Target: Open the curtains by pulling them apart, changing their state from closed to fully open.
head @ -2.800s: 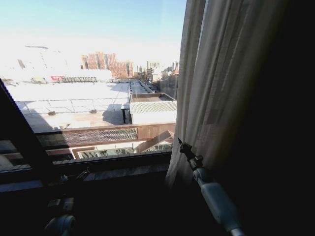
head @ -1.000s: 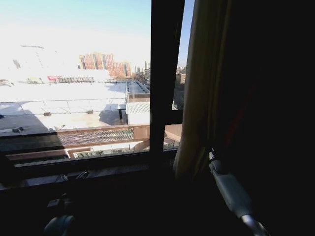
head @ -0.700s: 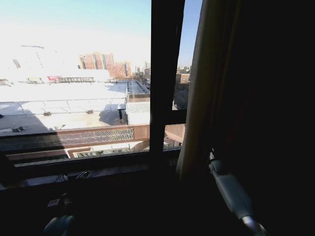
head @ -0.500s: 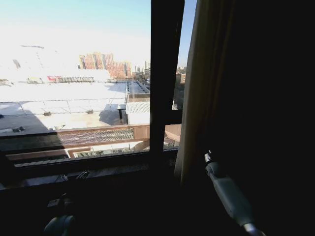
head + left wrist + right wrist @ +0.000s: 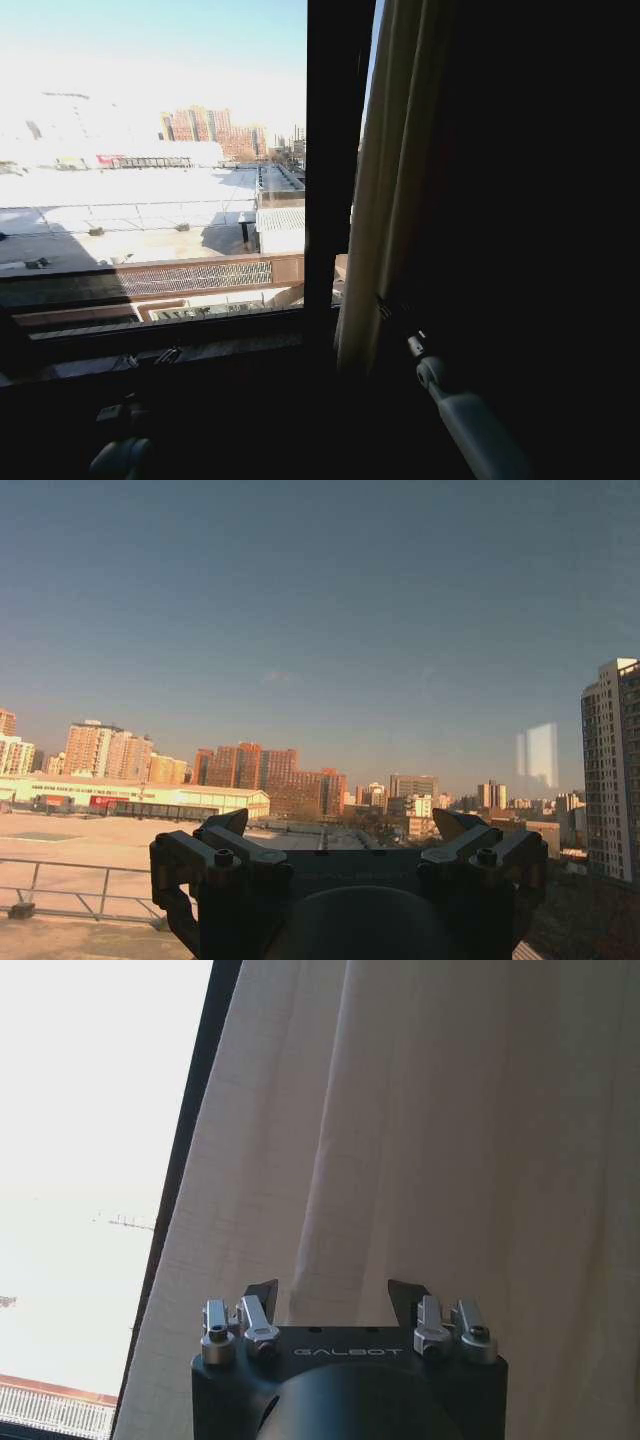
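The curtains (image 5: 395,190) show as one cream pleated panel gathered at the right of the window, its edge hanging just right of the dark frame bar (image 5: 335,150). In the right wrist view the curtains (image 5: 420,1140) hang close in front of the camera. My right gripper (image 5: 384,306) is at the panel's lower edge. Its jaws are open in the right wrist view (image 5: 333,1295), with nothing between them; I cannot tell whether they touch the cloth. My left gripper (image 5: 340,825) is open, low at the sill and facing the glass.
A dark window sill (image 5: 200,350) runs across below the glass. The left arm (image 5: 120,445) sits low in shadow at the lower left. The room to the right of the curtain is dark. Outside lie rooftops and distant buildings.
The curtain's edge has swung back left, covering more of the narrow pane right of the frame bar. My right gripper has shifted left and slightly lower along the panel's edge. The left arm is still.
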Robot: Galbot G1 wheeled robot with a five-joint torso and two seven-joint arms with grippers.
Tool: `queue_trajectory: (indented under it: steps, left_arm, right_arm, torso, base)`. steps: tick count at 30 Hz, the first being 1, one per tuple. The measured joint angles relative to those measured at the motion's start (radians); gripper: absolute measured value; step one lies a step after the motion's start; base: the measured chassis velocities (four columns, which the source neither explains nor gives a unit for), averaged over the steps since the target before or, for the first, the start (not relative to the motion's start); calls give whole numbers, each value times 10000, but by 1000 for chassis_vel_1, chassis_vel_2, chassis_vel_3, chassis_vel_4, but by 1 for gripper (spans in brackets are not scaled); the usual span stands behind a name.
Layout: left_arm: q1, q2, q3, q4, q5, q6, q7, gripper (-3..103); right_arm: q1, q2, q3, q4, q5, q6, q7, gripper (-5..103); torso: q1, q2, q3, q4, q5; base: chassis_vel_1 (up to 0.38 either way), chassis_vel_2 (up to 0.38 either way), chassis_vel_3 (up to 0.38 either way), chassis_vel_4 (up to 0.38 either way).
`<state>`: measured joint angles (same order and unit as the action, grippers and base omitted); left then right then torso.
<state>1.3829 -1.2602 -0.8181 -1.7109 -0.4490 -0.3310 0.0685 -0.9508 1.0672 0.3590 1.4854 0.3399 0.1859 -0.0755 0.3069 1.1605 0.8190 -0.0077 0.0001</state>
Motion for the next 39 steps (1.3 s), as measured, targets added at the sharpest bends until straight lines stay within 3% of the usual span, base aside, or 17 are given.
queue_trajectory:
  steps: [3, 5, 9, 39]
  left_arm:
    - [0, 0, 0, 0, 0, 0, 0, 100]
    - [0, 0, 0, 0, 0, 0, 0, 100]
    - [0, 0, 0, 0, 0, 0, 0, 100]
    - [-1, 0, 0, 0, 0, 0, 0, 100]
  right_arm:
    - [-244, -37, 103, 213, -29, 55, 10, 79]
    - [-287, -47, 123, 254, -29, 66, 22, 79]
    - [-430, -54, 150, 411, 85, 186, 195, 98]
    - [-662, -92, 237, 837, 23, 14, -105, 100]
  torso:
    - [0, 0, 0, 3, -1]
    - [0, 0, 1, 3, -1]
    - [0, 0, 0, 2, -1]
    - [0, 0, 1, 2, -1]
  base:
    - [0, 0, 0, 0]
    - [0, 0, 0, 0]
    - [0, 0, 0, 0]
    - [0, 0, 0, 0]
